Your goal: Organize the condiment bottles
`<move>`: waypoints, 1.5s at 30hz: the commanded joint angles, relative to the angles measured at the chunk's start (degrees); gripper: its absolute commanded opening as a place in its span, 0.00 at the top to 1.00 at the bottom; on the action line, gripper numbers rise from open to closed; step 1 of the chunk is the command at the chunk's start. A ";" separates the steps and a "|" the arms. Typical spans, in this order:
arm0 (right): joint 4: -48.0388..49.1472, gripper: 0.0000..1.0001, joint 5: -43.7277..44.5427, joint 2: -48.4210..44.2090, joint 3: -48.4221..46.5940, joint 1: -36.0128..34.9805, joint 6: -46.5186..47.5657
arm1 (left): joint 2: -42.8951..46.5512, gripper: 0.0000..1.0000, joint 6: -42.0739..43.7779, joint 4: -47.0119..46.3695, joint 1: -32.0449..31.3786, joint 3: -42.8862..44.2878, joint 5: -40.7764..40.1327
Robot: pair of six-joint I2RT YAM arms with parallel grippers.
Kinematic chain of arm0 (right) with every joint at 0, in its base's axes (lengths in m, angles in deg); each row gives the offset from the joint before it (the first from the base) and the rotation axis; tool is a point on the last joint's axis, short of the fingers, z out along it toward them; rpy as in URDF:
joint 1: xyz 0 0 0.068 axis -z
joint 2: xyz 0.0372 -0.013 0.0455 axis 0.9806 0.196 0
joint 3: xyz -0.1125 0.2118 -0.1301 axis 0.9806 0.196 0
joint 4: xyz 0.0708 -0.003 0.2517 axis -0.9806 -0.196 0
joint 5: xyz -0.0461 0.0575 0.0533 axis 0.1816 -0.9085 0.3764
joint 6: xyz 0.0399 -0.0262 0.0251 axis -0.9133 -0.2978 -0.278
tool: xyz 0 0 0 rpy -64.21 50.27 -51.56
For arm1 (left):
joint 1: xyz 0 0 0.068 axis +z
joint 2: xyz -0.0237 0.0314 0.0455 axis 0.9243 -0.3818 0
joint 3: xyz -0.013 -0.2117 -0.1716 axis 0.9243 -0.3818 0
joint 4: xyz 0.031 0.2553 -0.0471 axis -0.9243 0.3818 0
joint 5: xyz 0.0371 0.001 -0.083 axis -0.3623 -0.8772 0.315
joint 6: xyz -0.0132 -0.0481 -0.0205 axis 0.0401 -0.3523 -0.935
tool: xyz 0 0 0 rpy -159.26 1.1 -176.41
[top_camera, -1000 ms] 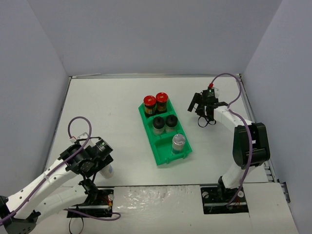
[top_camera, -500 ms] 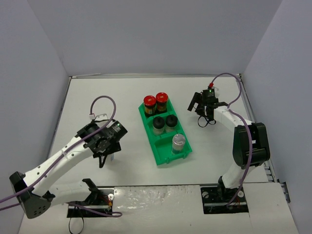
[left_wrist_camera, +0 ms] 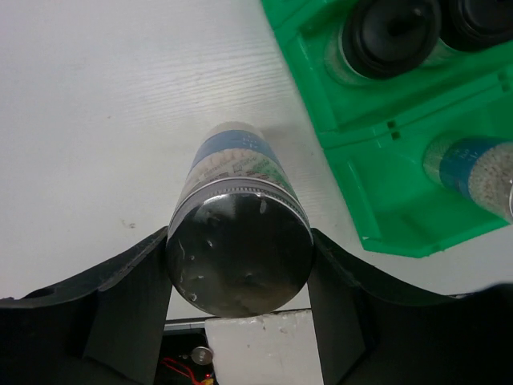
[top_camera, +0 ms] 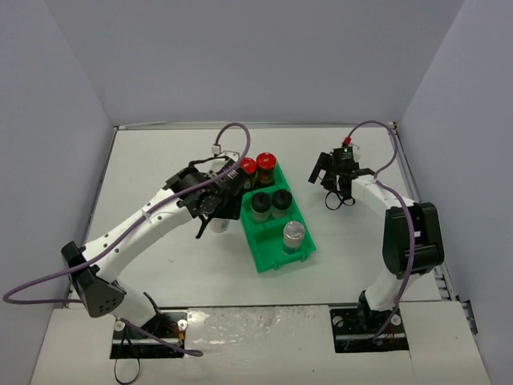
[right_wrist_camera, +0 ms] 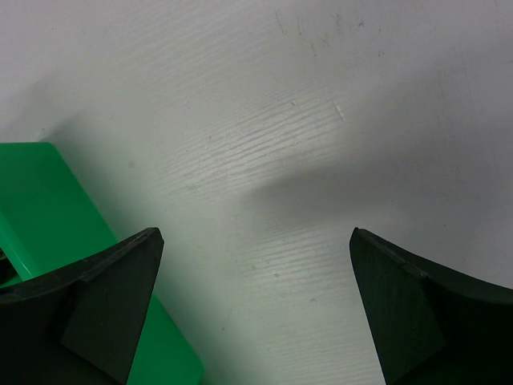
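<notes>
My left gripper (top_camera: 210, 218) is shut on a clear bottle with a silver cap (left_wrist_camera: 240, 253), held upright just left of the green bin (top_camera: 268, 255); its fingers (left_wrist_camera: 128, 313) press both sides of the cap. The bin's far compartment holds two dark jars with red caps (top_camera: 266, 161), the left one partly behind my left wrist. The middle compartment holds two pale bottles with black caps (top_camera: 261, 201) (left_wrist_camera: 390, 32). The near compartment holds another silver-capped bottle (top_camera: 294, 233) (left_wrist_camera: 473, 164). My right gripper (top_camera: 330, 192) (right_wrist_camera: 255, 241) is open and empty over bare table right of the bin.
The bin (left_wrist_camera: 401, 188) sits mid-table, angled, and its edge shows in the right wrist view (right_wrist_camera: 48, 200). White walls enclose the table on three sides. Purple cables loop over both arms.
</notes>
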 commanded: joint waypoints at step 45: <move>-1.13 0.00 2.54 -2.67 -1.06 0.38 -0.43 | -10.41 1.00 9.21 -22.48 -12.56 -4.22 17.25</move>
